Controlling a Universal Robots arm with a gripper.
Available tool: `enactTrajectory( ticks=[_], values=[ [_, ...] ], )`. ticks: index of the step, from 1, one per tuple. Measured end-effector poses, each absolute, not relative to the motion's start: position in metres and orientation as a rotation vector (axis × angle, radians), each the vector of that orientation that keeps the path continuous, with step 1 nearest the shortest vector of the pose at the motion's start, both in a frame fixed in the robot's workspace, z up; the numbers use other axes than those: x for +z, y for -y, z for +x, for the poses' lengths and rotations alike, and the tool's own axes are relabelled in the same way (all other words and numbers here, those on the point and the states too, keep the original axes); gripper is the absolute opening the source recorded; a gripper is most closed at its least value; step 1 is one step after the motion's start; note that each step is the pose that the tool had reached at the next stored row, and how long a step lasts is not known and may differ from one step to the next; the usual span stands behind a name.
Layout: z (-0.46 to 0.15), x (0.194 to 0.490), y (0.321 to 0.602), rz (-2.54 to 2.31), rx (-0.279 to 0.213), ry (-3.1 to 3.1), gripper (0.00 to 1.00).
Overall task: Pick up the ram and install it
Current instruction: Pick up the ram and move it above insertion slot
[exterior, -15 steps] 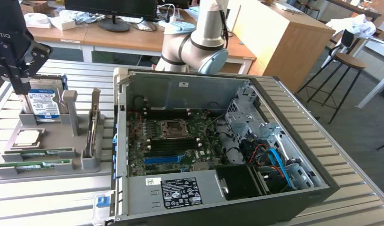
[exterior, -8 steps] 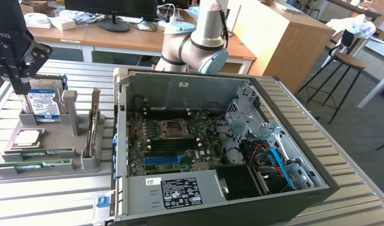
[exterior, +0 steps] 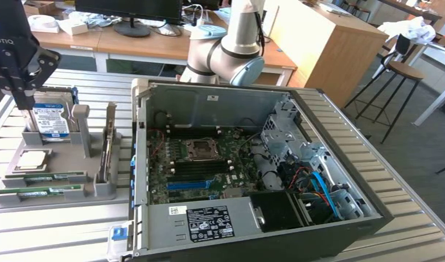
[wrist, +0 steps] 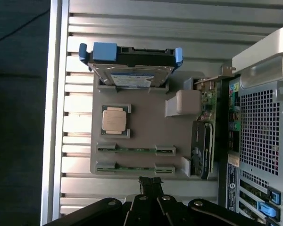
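At the lower part of the exterior view's left, a gray holder (exterior: 6, 203) sits on the ribbed metal table (exterior: 55, 234). Two green sticks stand on edge in slots in it, side by side. The near ram (exterior: 41, 190) is at the front edge and the far ram (exterior: 52, 176) is just behind it. Behind them lies a square silver chip (exterior: 31, 159). Farther back, a hard drive (exterior: 49, 121) with a blue and white label stands on its edge. The black gripper (exterior: 26, 117) hangs over the holder in the upper left of the frame. Its jaws are shut tight and hold nothing. It is up in the air, apart from both rams. The open computer case (exterior: 208, 109) fills the middle, and the gray robot arm (exterior: 241, 49) rises behind it.
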State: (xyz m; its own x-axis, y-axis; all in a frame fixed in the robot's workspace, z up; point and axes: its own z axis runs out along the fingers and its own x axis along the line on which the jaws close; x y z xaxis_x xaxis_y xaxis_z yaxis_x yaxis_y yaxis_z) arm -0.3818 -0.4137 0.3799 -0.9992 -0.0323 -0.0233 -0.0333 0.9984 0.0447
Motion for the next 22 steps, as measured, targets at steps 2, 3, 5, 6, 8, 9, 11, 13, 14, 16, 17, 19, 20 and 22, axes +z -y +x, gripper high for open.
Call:
enactTrajectory(
  ticks=[2,3,5,6,8,9,11,13,14,16,17,19,20,22],
  values=[
    [-0.3818,0.3795,0.4138,-0.110,0.071,-3.117,0.10],
    [-0.3818,0.3793,0.4138,-0.138,0.071,-3.116,0.10],
    [-0.3818,0.3790,0.4137,-0.194,0.072,-3.114,0.10],
    [-0.3818,0.3788,0.4137,-0.222,0.072,-3.113,0.10],
    [-0.3818,0.3784,0.4137,-0.280,0.072,-3.109,0.10],
    [-0.3818,0.3782,0.4137,-0.308,0.072,-3.107,0.10],
    [-0.3818,0.3779,0.4137,-0.364,0.072,-3.102,0.10],
    [-0.3818,0.3776,0.4137,-0.419,0.072,-3.095,0.10],
    [-0.3818,0.3774,0.4138,-0.447,0.072,-3.092,0.10],
    [-0.3818,0.3771,0.4138,-0.506,0.072,-3.084,0.10],
    [-0.3818,0.3769,0.4137,-0.533,0.072,-3.080,0.10],
    [-0.3818,0.3766,0.4138,-0.589,0.072,-3.070,0.10],
    [-0.3818,0.3764,0.4138,-0.616,0.072,-3.065,0.10],
    [-0.3818,0.3761,0.4138,-0.673,0.071,-3.055,0.10]
  ],
)
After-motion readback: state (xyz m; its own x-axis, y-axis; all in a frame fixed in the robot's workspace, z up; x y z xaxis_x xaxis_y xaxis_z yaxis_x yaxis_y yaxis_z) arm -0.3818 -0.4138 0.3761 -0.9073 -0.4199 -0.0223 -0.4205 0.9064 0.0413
